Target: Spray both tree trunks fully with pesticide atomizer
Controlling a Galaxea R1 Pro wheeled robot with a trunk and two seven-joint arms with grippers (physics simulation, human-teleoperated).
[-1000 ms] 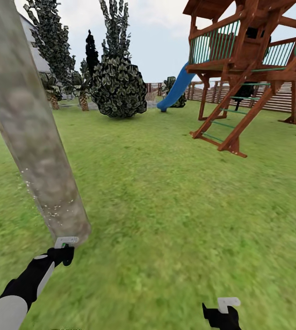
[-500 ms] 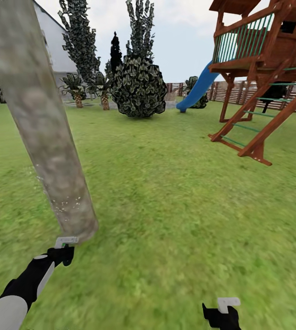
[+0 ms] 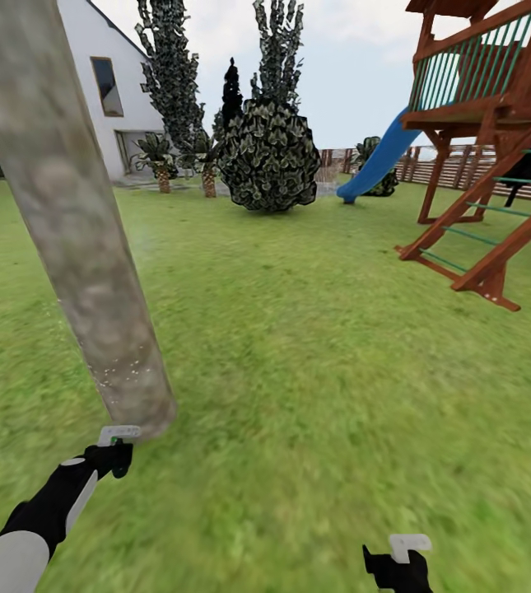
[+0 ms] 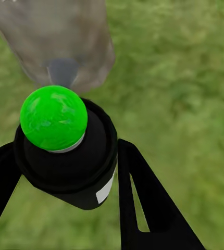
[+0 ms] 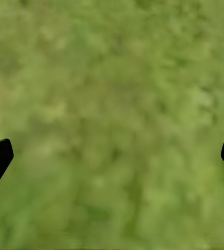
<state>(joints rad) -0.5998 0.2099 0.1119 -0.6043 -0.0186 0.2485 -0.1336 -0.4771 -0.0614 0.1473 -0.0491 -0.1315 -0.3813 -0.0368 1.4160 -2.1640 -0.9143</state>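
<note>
Atomizer (image 4: 65,151) inside left pincer (image 4: 60,208), near trunk (image 3: 76,239)

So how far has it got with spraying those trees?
Picked up already: the left claw is shut on the atomizer, the black bottle with a green cap. In hand: it is aimed at the thick tree trunk, whose lower part carries white pesticide specks. Left: most of that trunk looks bare higher up, and the second tree remains, as far as these views tell. The right claw hangs open over grass.
</note>
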